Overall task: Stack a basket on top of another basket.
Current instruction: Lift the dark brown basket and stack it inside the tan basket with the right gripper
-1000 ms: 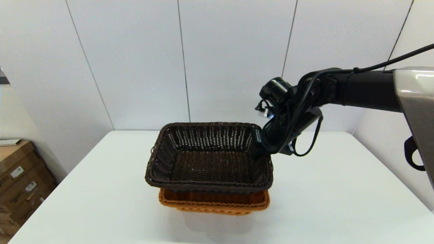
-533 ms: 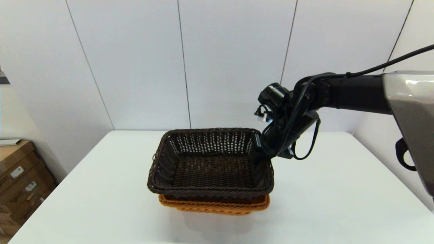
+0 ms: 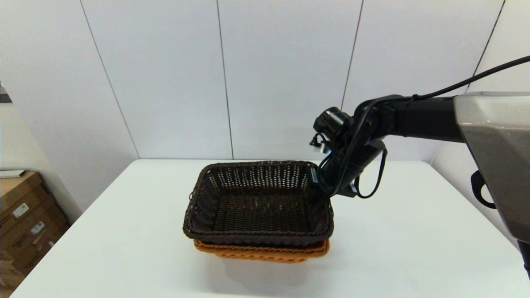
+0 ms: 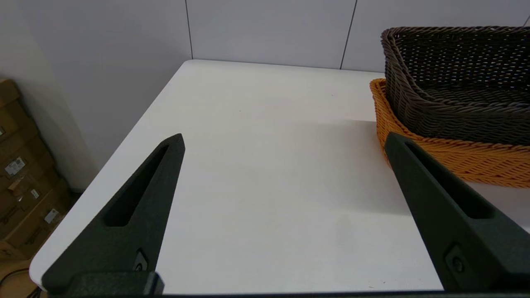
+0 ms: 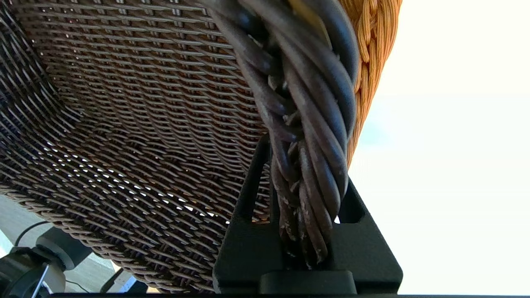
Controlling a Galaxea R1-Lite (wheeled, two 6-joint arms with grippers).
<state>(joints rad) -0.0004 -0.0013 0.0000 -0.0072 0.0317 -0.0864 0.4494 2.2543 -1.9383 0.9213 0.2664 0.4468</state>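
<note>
On the white bench (image 3: 414, 231), near its middle, a dark brown woven basket (image 3: 256, 205) sits nested in the top of an orange-tan woven basket (image 3: 265, 251). Only the orange-tan basket's front braided rim and a strip of its wall show below the dark one in the head view. The dark basket looks slightly tilted, with its far right corner a little higher.

The right gripper (image 3: 316, 188) reaches in from the right on a black arm with looped cables and meets the dark basket at its right rim, toward the far corner. In the right wrist view, the right gripper (image 5: 306, 231) has its jaws pinching the dark basket's thick braided rim, one finger inside the basket and one outside.

The left gripper (image 4: 283, 142) does not show in the head view. Its own wrist view shows it hovering low over bare bench to the left of the baskets, jaws spread wide and holding nothing. Cardboard boxes (image 3: 25, 223) stand on the floor beyond the bench's left edge, against pale wall panels.
</note>
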